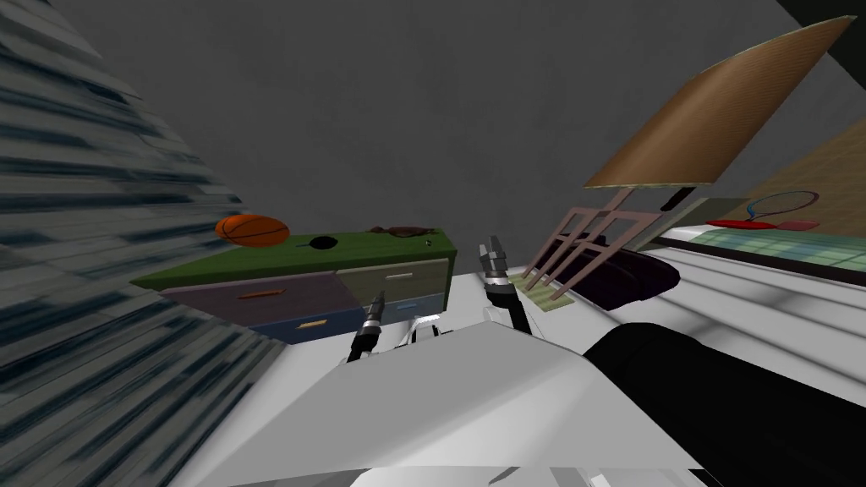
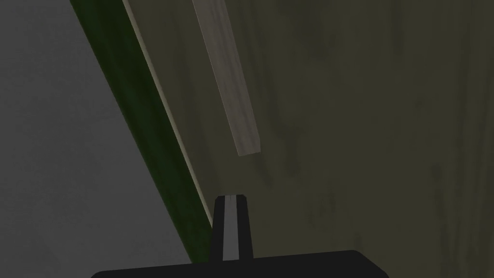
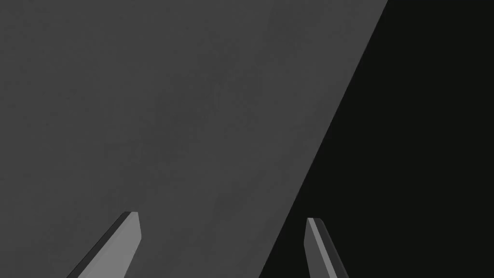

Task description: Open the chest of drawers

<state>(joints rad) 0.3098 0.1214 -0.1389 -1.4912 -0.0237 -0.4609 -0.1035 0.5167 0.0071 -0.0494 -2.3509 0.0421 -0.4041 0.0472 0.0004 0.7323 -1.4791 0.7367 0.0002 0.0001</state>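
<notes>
Task piece: the chest of drawers (image 1: 254, 264) – low and green-topped, left of centre in the head view, with purple, olive and blue drawer fronts.
On top: an orange basketball (image 1: 252, 230) at its left end, with a black round thing (image 1: 321, 243) and a brown item (image 1: 399, 229) further right.
Left arm: the left gripper (image 2: 230, 197) has its blades pressed together and holds nothing. It points at the olive drawer (image 2: 366, 135), tips near the lower end of that drawer's handle (image 2: 230, 82), a pale flat bar. I cannot tell whether they touch the front.
Right arm: the right gripper (image 1: 492, 252) is raised at the centre of the head view, blades spread wide, empty.
Feel: probably rigid, sliding straight out. Its weight depends on contents I cannot see.
Where to hold: the bar looks stiff, thin and smooth, so likely slippery. The blades would need to part and straddle it near its middle – an off-centre pull could skew and jam the drawer.
</notes>
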